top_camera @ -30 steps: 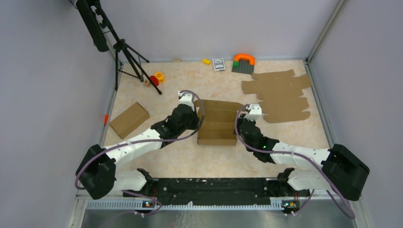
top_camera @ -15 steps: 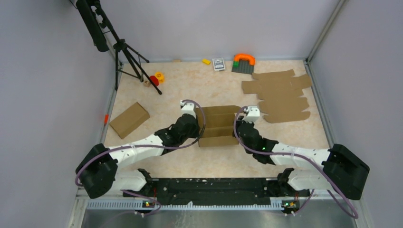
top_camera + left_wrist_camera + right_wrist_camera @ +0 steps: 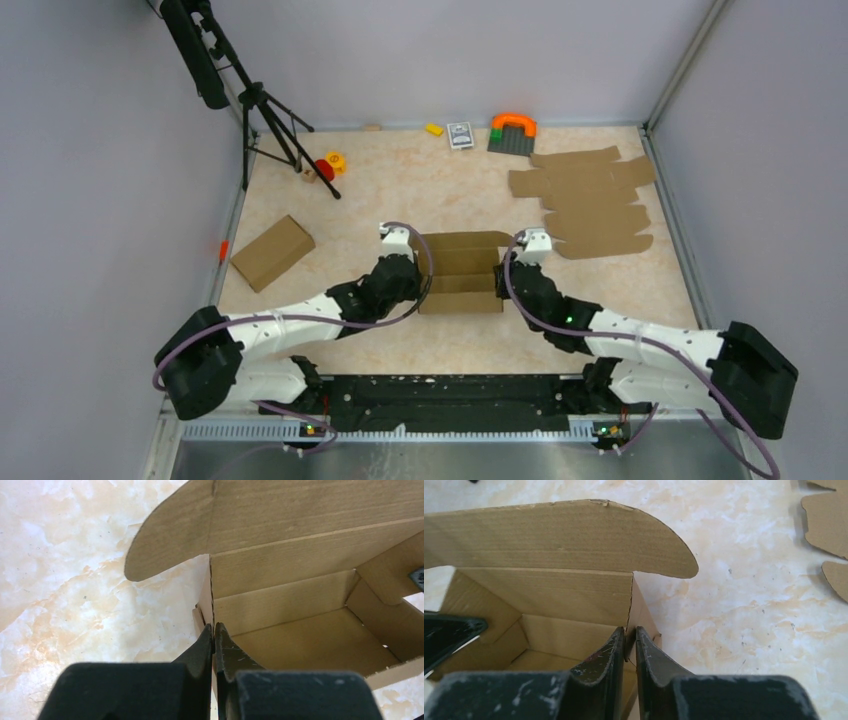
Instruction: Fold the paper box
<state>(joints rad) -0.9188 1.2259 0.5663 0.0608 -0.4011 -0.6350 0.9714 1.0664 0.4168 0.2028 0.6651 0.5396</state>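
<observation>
The paper box [image 3: 460, 270] stands mid-table as a shallow brown tray with its side walls raised and its lid panel [image 3: 549, 535] up at the far side. My left gripper [image 3: 418, 283] is at its left wall. In the left wrist view the gripper [image 3: 214, 630] is shut on that wall's top edge, with the box interior [image 3: 300, 630] to the right. My right gripper [image 3: 500, 283] is at the right wall. In the right wrist view the gripper [image 3: 630, 632] sits astride the wall with its fingers slightly parted.
A pile of flat cardboard sheets [image 3: 590, 200] lies at the back right. A closed brown box [image 3: 272, 252] rests at the left. A tripod [image 3: 265, 110] stands at the back left beside small red and yellow toys [image 3: 328, 165]. An orange and green block [image 3: 512, 132] and a card pack [image 3: 460, 134] sit at the back wall.
Both grippers and the box have come nearer to the arm bases, and the box looks shorter from above. The right gripper's fingers have parted a little.
</observation>
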